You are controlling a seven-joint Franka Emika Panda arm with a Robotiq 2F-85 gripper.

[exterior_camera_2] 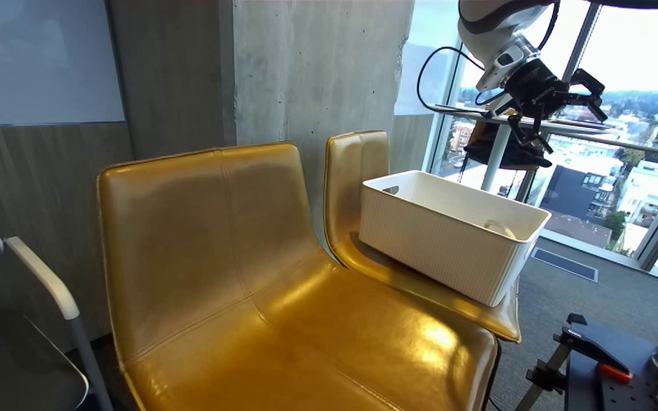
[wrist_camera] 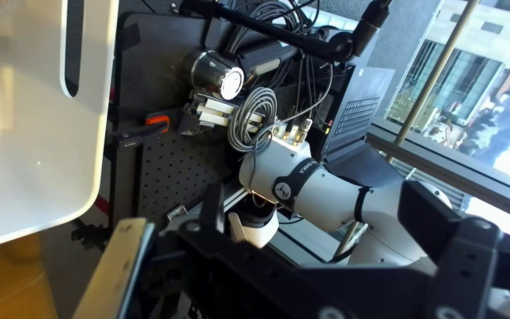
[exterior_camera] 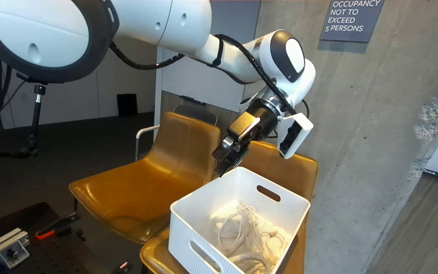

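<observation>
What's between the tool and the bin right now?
Nothing solid that I can see: in an exterior view, only open air separates the tool from the bin, with the window behind.

And the arm was white, rounded, trimmed dark grey! Cable and strap were black, gripper mostly so!

The white, rounded robot arm extends with bent wrist; the black, two-fingered end effector points, it seems, obliquely downward, its fingers widely apart.
</observation>
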